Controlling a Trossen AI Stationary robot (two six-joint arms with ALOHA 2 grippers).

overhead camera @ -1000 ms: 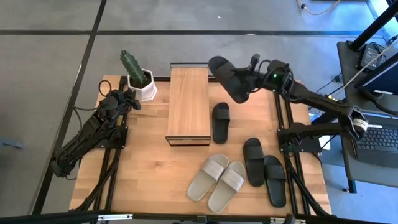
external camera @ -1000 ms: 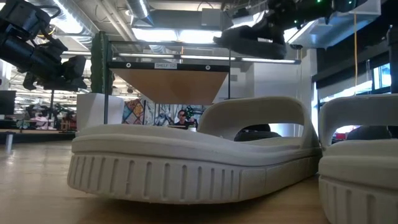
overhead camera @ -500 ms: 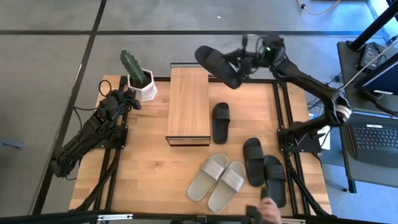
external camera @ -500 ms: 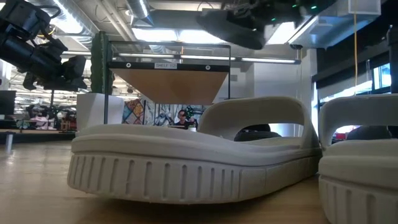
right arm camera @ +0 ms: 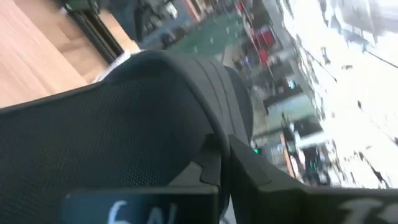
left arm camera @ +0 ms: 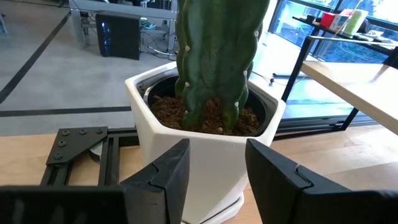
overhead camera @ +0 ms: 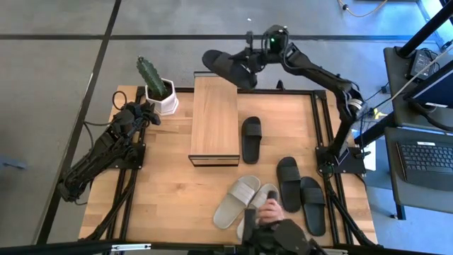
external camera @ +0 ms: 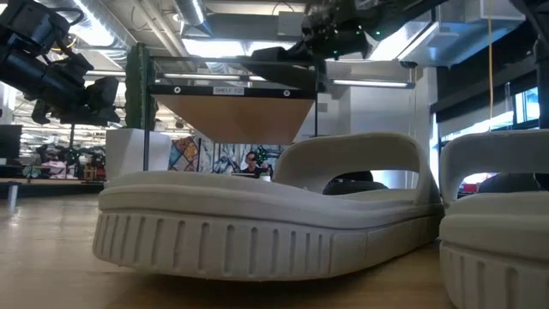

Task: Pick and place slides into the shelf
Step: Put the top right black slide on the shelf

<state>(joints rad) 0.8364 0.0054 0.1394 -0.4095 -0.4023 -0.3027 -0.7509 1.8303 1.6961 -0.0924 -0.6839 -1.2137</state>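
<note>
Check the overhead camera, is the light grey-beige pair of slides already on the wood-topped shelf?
No, the light grey-beige pair of slides lies on the table near its front edge, apart from the wood-topped shelf.

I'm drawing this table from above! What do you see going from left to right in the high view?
Left gripper → cactus pot → shelf → lone black slide beside it → black pair → right arm's base.
</note>
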